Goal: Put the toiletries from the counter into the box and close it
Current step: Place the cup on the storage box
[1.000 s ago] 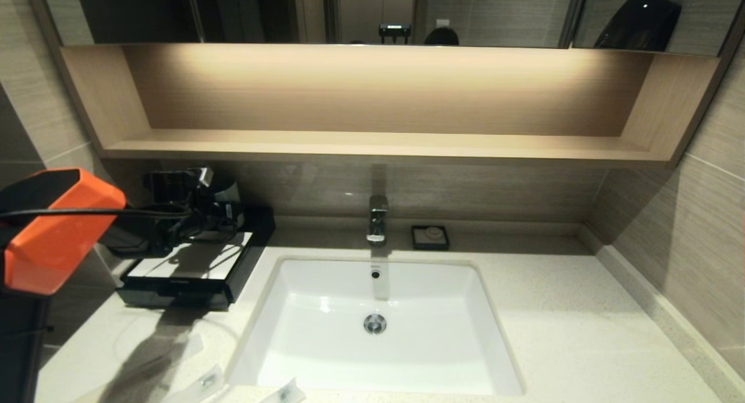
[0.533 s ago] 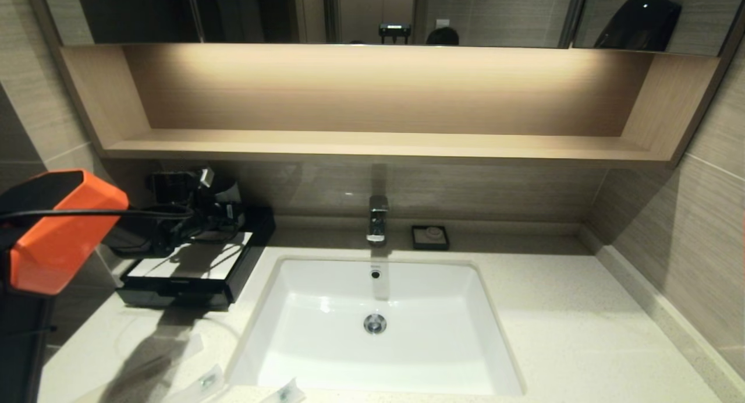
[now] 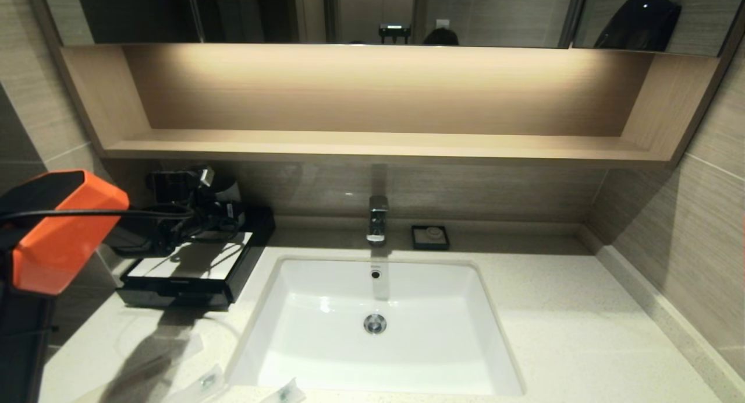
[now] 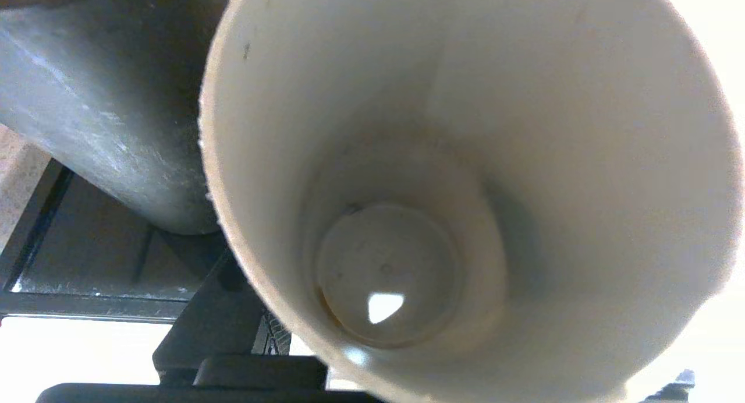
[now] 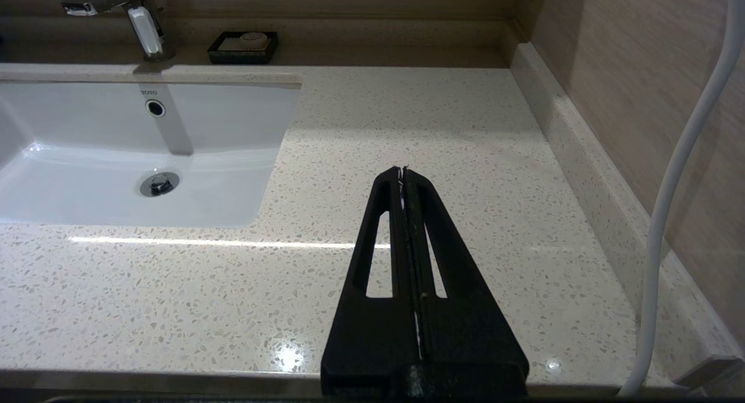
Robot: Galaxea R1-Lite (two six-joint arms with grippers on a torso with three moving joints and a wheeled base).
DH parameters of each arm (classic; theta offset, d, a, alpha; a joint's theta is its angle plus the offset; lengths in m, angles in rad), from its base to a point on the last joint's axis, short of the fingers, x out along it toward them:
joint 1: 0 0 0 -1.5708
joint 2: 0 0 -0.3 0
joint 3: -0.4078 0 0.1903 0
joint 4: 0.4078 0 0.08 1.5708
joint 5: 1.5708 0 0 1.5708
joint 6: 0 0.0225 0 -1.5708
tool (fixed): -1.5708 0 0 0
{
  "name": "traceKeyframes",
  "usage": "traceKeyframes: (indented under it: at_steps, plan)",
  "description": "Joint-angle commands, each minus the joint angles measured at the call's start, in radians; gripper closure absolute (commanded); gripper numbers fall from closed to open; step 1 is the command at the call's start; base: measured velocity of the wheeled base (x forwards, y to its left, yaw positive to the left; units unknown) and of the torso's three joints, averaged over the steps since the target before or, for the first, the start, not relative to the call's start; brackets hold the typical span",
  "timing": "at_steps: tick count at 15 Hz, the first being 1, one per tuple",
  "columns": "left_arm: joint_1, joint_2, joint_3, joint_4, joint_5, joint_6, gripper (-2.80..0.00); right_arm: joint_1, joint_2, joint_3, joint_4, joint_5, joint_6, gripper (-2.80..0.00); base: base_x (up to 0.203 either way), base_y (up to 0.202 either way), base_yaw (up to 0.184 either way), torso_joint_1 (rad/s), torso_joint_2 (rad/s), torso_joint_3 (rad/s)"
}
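Observation:
The black box [image 3: 192, 272] with a white top panel stands on the cream speckled counter [image 3: 570, 333], left of the basin. My left gripper [image 3: 204, 216] hovers over the box's far end. Its wrist view is filled by the inside of a white cup [image 4: 465, 187], with a dark grey cylinder [image 4: 116, 117] beside it. Two clear-wrapped toiletries lie at the counter's front edge, one [image 3: 205, 382] left of the other [image 3: 288, 391]. My right gripper [image 5: 403, 171] is shut and empty above the bare counter [image 5: 442, 117], right of the basin.
The white basin [image 3: 378, 345] with a chrome faucet [image 3: 377, 216] fills the middle. A small black soap dish [image 3: 429, 237] sits behind it. A wooden shelf [image 3: 378, 144] overhangs the back wall. A white cable [image 5: 675, 176] hangs by the right wall.
My left arm has shifted very slightly. Nothing else has moved.

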Motion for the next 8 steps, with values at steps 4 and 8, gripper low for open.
traceKeyframes:
  at_steps: [4, 8]
  plan:
    - [0.000, 0.005, -0.001, -0.004, -0.001, -0.007, 0.00, 0.000, 0.000, 0.000, 0.000, 0.000, 0.000, 0.00, 0.000, 0.000, 0.000, 0.000, 0.00, 0.000]
    - [0.000, 0.006, -0.002, -0.007, 0.005, -0.007, 0.00, 0.000, 0.000, 0.000, 0.000, 0.000, 0.000, 0.00, 0.000, 0.000, 0.000, 0.000, 0.00, 0.000]
